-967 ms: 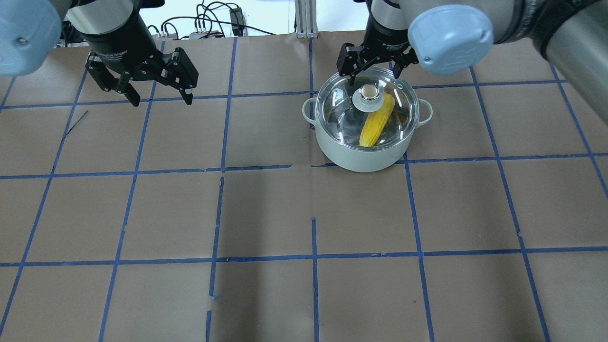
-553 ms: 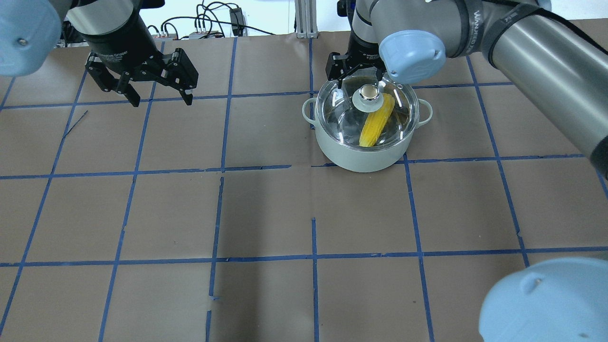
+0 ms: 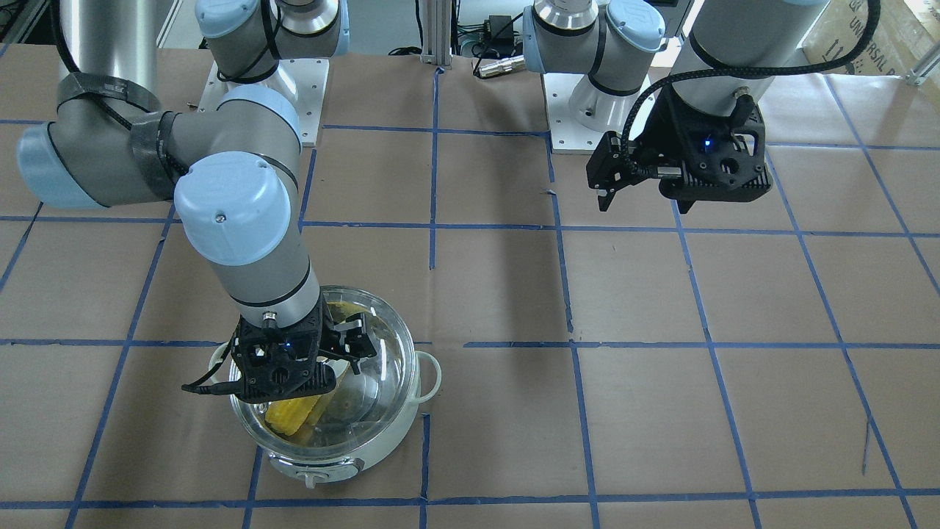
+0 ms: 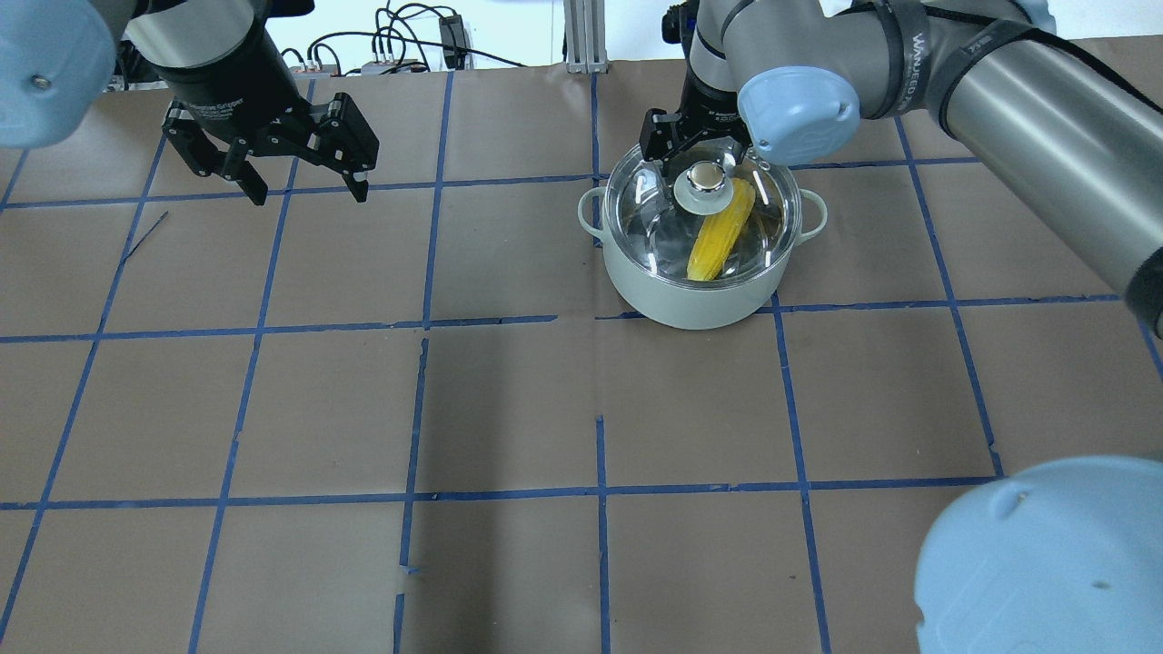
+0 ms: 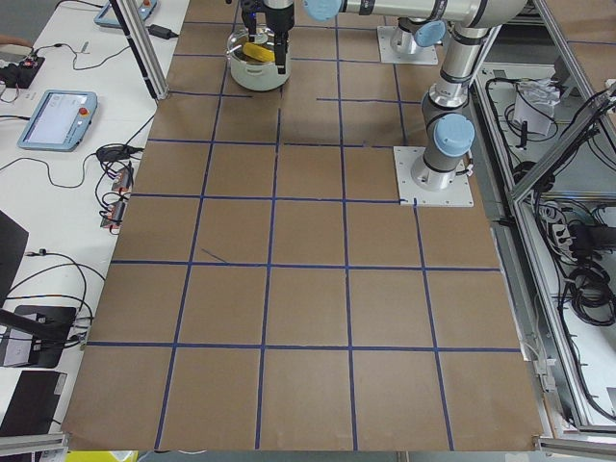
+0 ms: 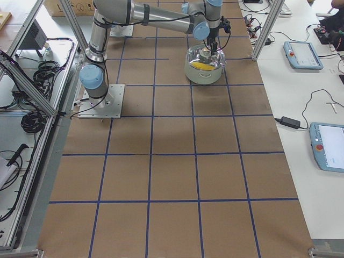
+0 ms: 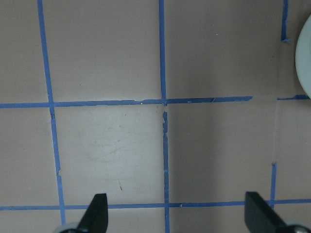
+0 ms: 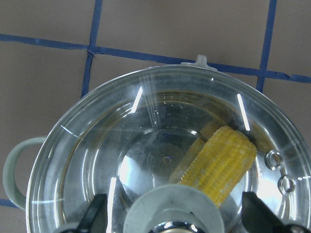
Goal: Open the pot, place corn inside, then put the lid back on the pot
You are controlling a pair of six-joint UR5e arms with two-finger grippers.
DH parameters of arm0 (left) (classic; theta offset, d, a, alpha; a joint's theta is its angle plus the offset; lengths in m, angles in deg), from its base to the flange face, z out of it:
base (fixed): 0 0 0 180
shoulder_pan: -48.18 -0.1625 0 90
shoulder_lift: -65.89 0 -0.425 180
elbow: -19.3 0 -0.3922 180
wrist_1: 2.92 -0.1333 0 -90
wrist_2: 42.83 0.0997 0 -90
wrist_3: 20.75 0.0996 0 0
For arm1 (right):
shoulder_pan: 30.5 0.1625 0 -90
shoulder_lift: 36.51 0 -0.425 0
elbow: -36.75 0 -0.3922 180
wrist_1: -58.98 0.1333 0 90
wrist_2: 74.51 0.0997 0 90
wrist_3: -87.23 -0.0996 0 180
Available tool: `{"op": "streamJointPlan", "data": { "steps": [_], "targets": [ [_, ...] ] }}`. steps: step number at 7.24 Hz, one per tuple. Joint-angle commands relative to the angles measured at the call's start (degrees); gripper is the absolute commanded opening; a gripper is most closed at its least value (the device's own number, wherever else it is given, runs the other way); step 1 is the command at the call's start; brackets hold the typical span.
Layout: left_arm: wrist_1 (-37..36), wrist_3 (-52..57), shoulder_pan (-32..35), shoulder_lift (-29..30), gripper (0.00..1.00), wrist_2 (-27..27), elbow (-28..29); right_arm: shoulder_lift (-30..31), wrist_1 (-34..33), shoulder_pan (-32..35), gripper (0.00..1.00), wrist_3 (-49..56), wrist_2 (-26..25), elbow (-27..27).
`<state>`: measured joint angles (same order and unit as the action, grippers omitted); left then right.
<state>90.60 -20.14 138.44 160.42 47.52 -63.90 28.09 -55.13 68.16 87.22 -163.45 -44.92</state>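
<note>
The pale mint pot (image 4: 690, 295) stands right of the table's middle with the clear glass lid (image 4: 654, 213) seated on it. The yellow corn (image 4: 722, 234) lies inside, seen through the glass. My right gripper (image 4: 700, 156) is open just above the lid, and its fingers straddle the lid's knob (image 4: 702, 184) without touching it. In the right wrist view the knob (image 8: 172, 208) sits between the two spread fingertips (image 8: 96, 213), with the corn (image 8: 218, 162) below. My left gripper (image 4: 309, 186) is open and empty, hovering over the far left of the table.
Brown paper with a blue tape grid covers the table (image 4: 509, 409). My right arm's elbow cap (image 4: 1045, 563) fills the lower right of the overhead view. Cables and a metal post (image 4: 581, 36) lie past the far edge. The pot's rim (image 7: 305, 63) shows at the left wrist view's right edge.
My right arm swung round and its elbow came into the lower right. The right gripper came down closer to the knob. Lid, pot, corn and left gripper have not moved.
</note>
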Motion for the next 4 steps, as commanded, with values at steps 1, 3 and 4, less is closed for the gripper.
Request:
{"op": "streamJointPlan", "data": {
  "steps": [1, 3, 4],
  "targets": [
    [0.0, 0.0, 0.0, -0.2, 1.0, 0.1, -0.2, 0.4, 1.0, 0.0, 0.96, -0.3, -0.4, -0.2],
    [0.0, 0.0, 0.0, -0.2, 1.0, 0.1, -0.2, 0.4, 1.0, 0.2, 0.96, -0.3, -0.4, -0.2],
    [0.0, 0.0, 0.0, -0.2, 1.0, 0.1, -0.2, 0.4, 0.9, 0.2, 0.96, -0.3, -0.5, -0.2]
  ]
}}
